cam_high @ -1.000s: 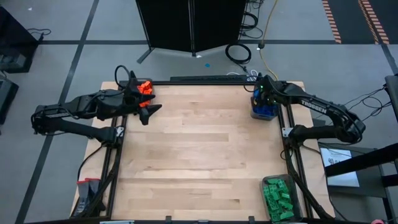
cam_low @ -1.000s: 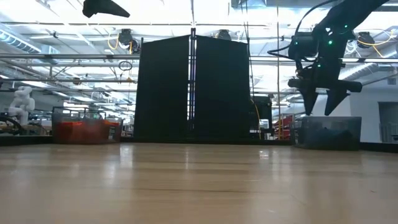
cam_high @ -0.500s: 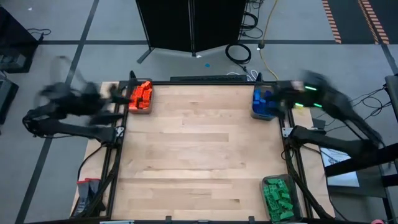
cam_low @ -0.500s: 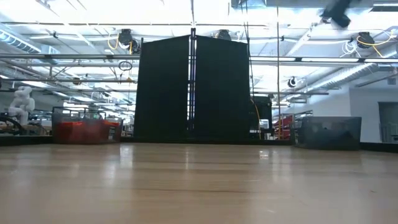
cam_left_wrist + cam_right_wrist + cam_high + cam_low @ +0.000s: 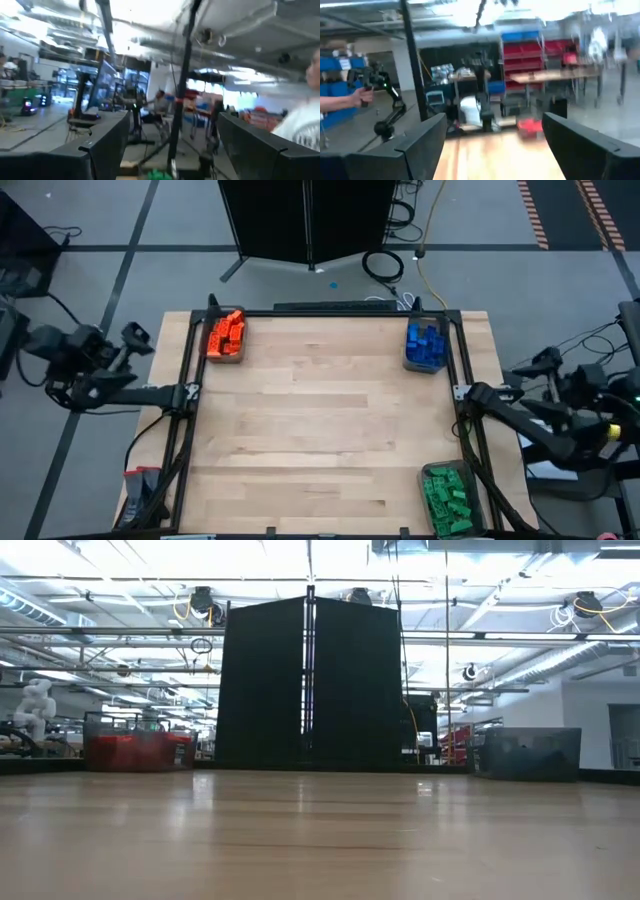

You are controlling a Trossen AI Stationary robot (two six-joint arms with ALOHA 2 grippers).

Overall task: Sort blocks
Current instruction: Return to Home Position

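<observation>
Both arms sit off the table (image 5: 320, 430). The left arm (image 5: 90, 365) is beyond the table's left edge and the right arm (image 5: 560, 415) is beyond its right edge. The left pincer (image 5: 171, 125) has its fingers spread wide with nothing between them. The right pincer (image 5: 494, 122) is the same, released and empty.

Blocks:
- small orange studded plastic bricks (image 5: 226, 333) in the translucent grey rectangular bin (image 5: 225, 361) at the table's far left corner
- blue bricks (image 5: 424, 343) in the matching bin (image 5: 424, 370) at the far right corner
- green bricks (image 5: 448, 498) in the third bin (image 5: 450, 467) at the near right corner

We can't make out any loose brick on the bare wood. We judge the sorting done, with only the homing left.

Risks from here:
- Both arms hang outside the table's edges, and a person in a white top (image 5: 300, 127) shows close in the left wrist view. A fast swing out there could hit them.
- The orange heap looks level with its bin's rim. If an arm crosses that corner low and clips the bin, bricks spill back onto the table and the sort comes undone.
</observation>
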